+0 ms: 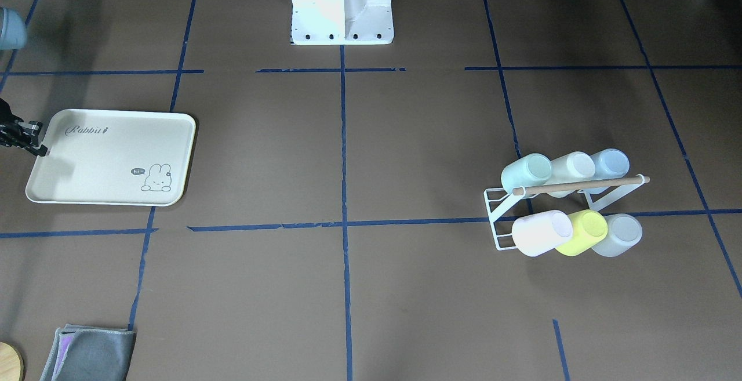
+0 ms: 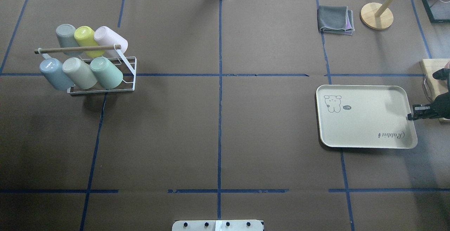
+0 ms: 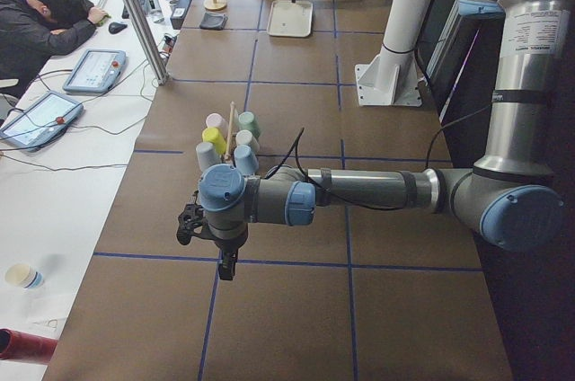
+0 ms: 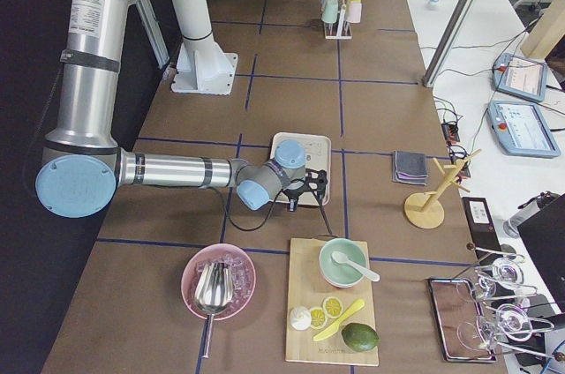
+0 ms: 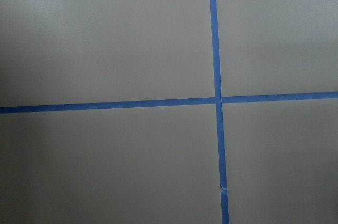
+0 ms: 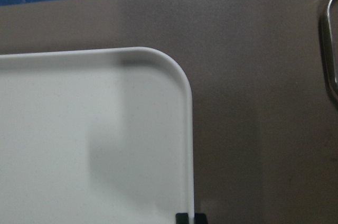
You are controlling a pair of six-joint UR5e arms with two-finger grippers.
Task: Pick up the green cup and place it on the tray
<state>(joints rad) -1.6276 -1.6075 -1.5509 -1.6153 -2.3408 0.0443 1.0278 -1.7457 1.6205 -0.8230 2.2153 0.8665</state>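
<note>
Green cup [image 2: 105, 72] base-up, tilted on rack [image 2: 128, 61], right hand [image 2: 412, 116] pressed together, left hand [image 3: 225, 266] unclear

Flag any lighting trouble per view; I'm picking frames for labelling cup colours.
Exterior front-facing: robot base blown out white, green cup washed pale. Overhead exterior: colours truer, soft shadow on the tray. Right wrist-mounted: soft focus, grey shadow across the tray. Left wrist-mounted: only taped table.

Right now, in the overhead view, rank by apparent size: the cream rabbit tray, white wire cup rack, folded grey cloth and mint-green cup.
1. Cream-white rectangular tray
2. White wire cup rack
3. Folded grey cloth and pale mint-green plastic cup: too alike to rank; cup sits raised, nearer camera.
</note>
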